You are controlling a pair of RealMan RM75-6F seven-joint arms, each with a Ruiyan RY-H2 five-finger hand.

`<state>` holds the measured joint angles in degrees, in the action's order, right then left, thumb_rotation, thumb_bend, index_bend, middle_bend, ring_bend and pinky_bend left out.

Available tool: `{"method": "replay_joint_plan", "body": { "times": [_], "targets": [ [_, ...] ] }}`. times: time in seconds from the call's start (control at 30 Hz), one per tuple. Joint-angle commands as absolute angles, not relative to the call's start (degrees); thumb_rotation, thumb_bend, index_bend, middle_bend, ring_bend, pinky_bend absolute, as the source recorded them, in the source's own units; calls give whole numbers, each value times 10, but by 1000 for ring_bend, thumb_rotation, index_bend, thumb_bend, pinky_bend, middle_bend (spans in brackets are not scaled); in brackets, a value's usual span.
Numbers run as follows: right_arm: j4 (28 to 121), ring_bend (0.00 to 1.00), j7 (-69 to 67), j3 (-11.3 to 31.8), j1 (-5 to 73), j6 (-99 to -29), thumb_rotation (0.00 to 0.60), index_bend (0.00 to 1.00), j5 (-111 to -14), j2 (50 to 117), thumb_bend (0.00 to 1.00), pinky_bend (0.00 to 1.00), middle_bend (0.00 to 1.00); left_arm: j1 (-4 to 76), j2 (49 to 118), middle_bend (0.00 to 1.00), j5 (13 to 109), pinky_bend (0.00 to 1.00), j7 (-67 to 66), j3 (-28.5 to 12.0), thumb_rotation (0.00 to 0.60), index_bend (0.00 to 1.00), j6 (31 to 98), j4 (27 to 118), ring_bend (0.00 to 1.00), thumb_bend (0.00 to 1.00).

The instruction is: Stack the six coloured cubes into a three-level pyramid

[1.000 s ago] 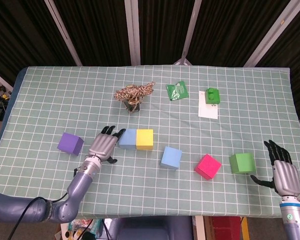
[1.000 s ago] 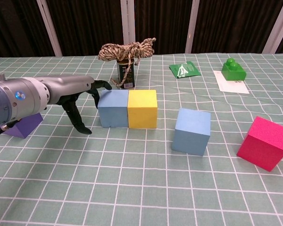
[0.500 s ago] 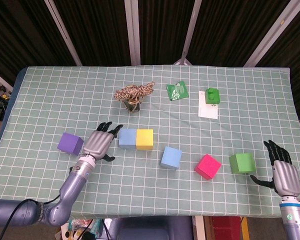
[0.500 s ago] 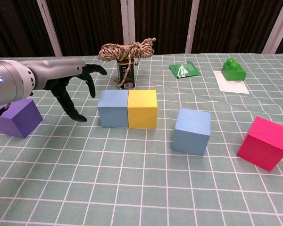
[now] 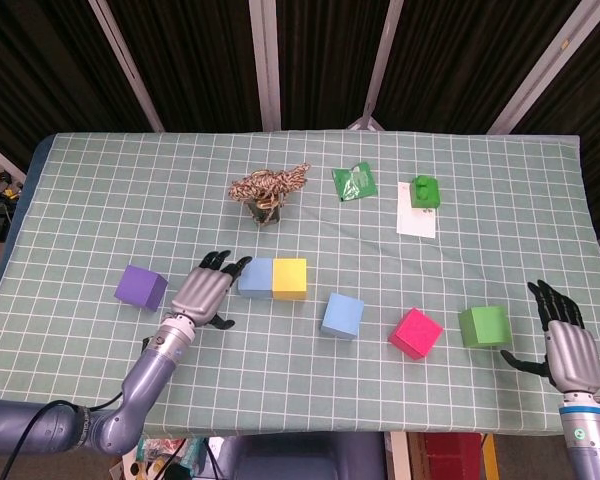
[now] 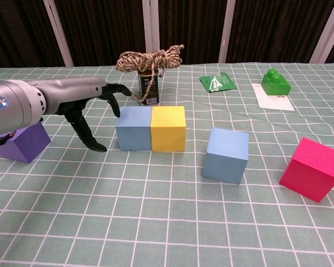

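- The left hand (image 5: 202, 293) sits low over the green checked tablecloth (image 5: 100, 200). Its dark fingers (image 6: 116, 94) are spread and hold nothing. The fingertips are just beside the left side of a light blue foam cube (image 5: 255, 276); I cannot tell if they touch it.
- That light blue foam cube touches a yellow foam cube (image 5: 289, 278) on its right, side by side.
- A purple foam cube (image 5: 141, 288) sits on the cloth to the left of the left hand, near it.
- A second light blue cube (image 5: 342, 315) stands alone, to the right of the yellow one and nearer the front.
- A pink foam cube (image 5: 415, 333) sits turned at an angle, further right.
- A green foam cube (image 5: 483, 326) is next, near the right hand (image 5: 568, 345).
- The right hand has its fingers spread and holds nothing. It is close to the green cube but apart from it.
- No cube is on top of another yet.
- At the back are a small can with a tangle of rope on it (image 5: 268, 190), a green packet (image 5: 354, 181), and a green toy brick (image 5: 425, 191) on a white card (image 5: 415, 222).
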<state>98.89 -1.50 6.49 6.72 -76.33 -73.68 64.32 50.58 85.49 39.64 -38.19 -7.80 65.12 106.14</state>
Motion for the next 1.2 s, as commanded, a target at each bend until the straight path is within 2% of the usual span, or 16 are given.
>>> {"method": "replay_joint_plan", "body": {
  "times": [0.03, 0.47, 0.9, 1.2],
  "targets": [
    [989, 0, -15, 65, 67, -763, 600, 0, -737, 643, 160, 0, 0, 507, 857, 224, 395, 12, -383, -78, 600, 31, 650, 1060, 0, 209],
    [989, 0, -15, 64, 67, -763, 600, 0, -738, 643, 160, 0, 0, 504, 857, 206, 397, 12, -376, -79, 600, 31, 653, 1061, 0, 209],
    [987, 0, -15, 63, 67, -762, 600, 0, -737, 643, 159, 0, 0, 467, 827, 136, 498, 12, -307, -84, 600, 16, 689, 1098, 0, 210],
    [989, 0, -9, 64, 69, -760, 600, 0, -734, 642, 160, 0, 0, 379, 761, 103, 580, 12, -248, -37, 600, 2, 774, 1137, 0, 197]
  ]
}}
